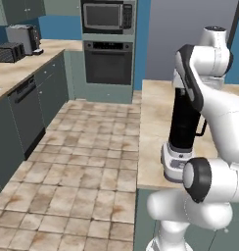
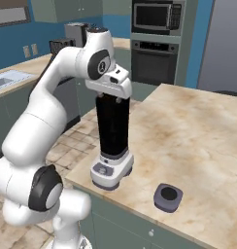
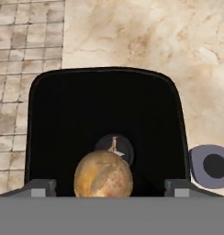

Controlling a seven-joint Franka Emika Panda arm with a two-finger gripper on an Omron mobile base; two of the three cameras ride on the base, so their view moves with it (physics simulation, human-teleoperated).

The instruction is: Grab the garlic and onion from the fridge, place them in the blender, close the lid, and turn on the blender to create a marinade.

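Note:
The blender (image 2: 112, 130) stands at the near left corner of the island counter (image 2: 203, 126), a black jar on a light-grey base; it also appears as the blender (image 1: 183, 122). My gripper (image 2: 113, 98) hangs right over the jar's open top. Looking down into the jar (image 3: 104, 105), my gripper (image 3: 110, 186) is open, fingertips (image 3: 40, 187) far apart. A brown onion (image 3: 103, 174) sits loose between them, touching neither. A small pale thing lies at the jar's bottom; I cannot tell what it is. The dark-grey lid (image 2: 168, 197) lies on the counter right of the blender, also seen as the lid (image 3: 214, 166).
The grey fridge (image 1: 190, 34) stands beyond the island, next to the black wall oven (image 1: 108, 61) with a microwave (image 1: 107, 15) above. A long counter with a toaster (image 1: 9, 51) runs along the left wall. Tiled floor (image 1: 82, 162) lies between.

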